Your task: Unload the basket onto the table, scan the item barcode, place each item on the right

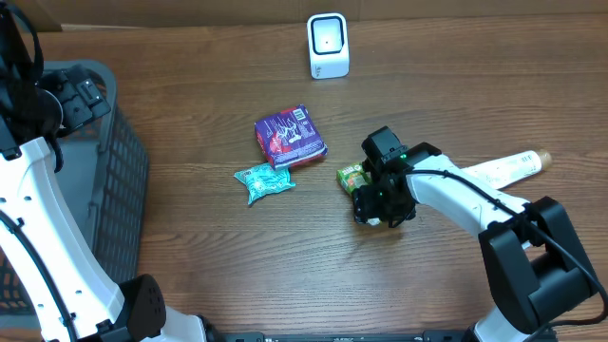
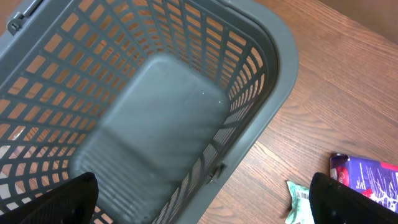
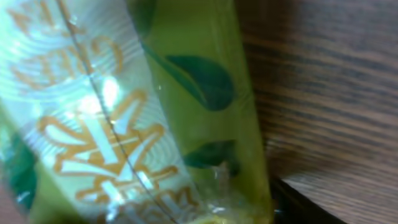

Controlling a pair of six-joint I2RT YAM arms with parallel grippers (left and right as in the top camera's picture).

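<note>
From overhead we see the right end effector (image 1: 378, 198) lowered to the bench (image 1: 190, 256), its dark body covering one end of a green packet (image 1: 351, 177). The packet's free end sticks out just to that end effector's left. From this height we cannot tell whether the jaws pinch the packet or only stand over it.

The right wrist view does not settle it either. There the green packet (image 3: 124, 112) fills nearly the whole frame, glossy, with leaf shapes and orange lettering, blurred by closeness. Only a strip of bench (image 3: 336, 93) shows to its right. We cannot make out either finger clearly, so we cannot tell this end effector's state. What this view adds is that the packet lies slanted, right up against the camera.

Only the overhead view shows the scanner (image 1: 328, 45), upright, well beyond the right end effector and slightly to its left. A purple packet (image 1: 291, 137) and a teal packet (image 1: 265, 181) lie to the left of the right end effector, near each other. A cream tube (image 1: 513, 167) lies to its right, beside the arm.

The left end effector (image 1: 81, 95) hangs over the grey basket (image 1: 123, 190). Its wrist view shows what overhead hides: the fingers (image 2: 68, 199) are spread to the frame's two lower corners, released and holding nothing. The basket (image 2: 273, 68) is beneath them, and the teal packet (image 2: 300, 202) and purple packet (image 2: 367, 180) lie off to the right on the bench.
</note>
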